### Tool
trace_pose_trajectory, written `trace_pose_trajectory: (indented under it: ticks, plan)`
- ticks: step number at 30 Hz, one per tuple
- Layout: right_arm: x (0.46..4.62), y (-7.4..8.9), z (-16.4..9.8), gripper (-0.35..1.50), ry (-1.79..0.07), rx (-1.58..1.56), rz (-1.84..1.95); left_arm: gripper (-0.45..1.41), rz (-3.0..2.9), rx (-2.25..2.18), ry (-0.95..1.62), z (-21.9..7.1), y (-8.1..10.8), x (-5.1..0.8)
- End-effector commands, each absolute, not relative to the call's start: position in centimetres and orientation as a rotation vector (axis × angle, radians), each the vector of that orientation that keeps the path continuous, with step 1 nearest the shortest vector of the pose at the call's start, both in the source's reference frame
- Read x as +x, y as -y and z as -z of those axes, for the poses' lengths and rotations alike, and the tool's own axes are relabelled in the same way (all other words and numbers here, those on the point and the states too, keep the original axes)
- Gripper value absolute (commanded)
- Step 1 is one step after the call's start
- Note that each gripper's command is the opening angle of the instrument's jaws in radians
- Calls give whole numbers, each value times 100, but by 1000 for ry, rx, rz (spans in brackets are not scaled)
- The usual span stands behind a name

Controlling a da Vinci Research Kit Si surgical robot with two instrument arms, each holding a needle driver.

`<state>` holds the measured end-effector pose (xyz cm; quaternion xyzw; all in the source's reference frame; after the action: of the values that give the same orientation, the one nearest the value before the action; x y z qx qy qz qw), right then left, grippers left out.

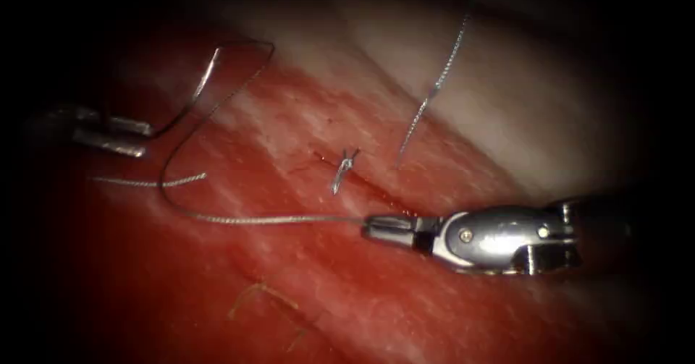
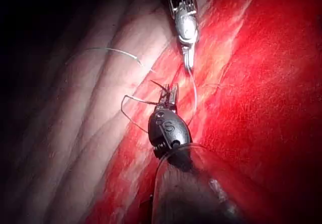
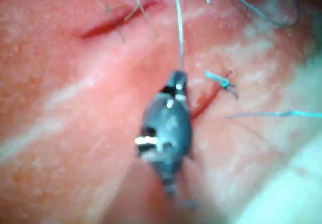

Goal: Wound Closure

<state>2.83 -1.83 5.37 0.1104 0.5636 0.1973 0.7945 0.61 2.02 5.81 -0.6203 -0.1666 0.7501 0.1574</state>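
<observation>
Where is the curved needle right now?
In the endoscope view the needle is far left of the cut, above the tissue, held near one end by the left tool.

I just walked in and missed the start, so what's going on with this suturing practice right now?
Both tools are at the tissue. The right tool has its jaws shut on the thread, just below the cut. The left tool, on the cut's left, grips the curved needle near one end, clear of the tissue. A knotted stitch sits on the cut.

The left tool (image 1: 108, 136) sits in the dark margin — whether its jaws grip the needle (image 1: 197, 92) cannot be told. One thread (image 1: 441, 67) strand runs off the endoscope view's upper edge.
</observation>
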Motion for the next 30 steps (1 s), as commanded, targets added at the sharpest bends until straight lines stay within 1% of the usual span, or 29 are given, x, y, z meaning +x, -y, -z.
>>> trace_pose_trajectory:
  ticks: [1, 16, 25, 26, 28, 29, 30]
  plan:
    - [291, 197, -529, -35, -1219, 247, -419, -45, -2145, -1775, 478, -588, -200, 57]
    - [322, 254, -420, -35, -1292, 323, -341, -45, -2148, -1771, 474, -595, -202, 59]
    - [333, 259, -403, -35, -1309, 332, -333, -45, -2148, -1770, 473, -595, -202, 59]
    - [334, 256, -405, -3, -1315, 327, -339, -45, -2148, -1770, 473, -595, -202, 59]
    - [333, 253, -408, 69, -1337, 314, -350, -45, -2148, -1770, 473, -595, -202, 59]
    - [332, 251, -411, 96, -1352, 302, -361, -45, -2148, -1770, 473, -595, -202, 59]
    - [331, 250, -412, 113, -1353, 285, -375, -45, -2148, -1770, 473, -596, -203, 59]
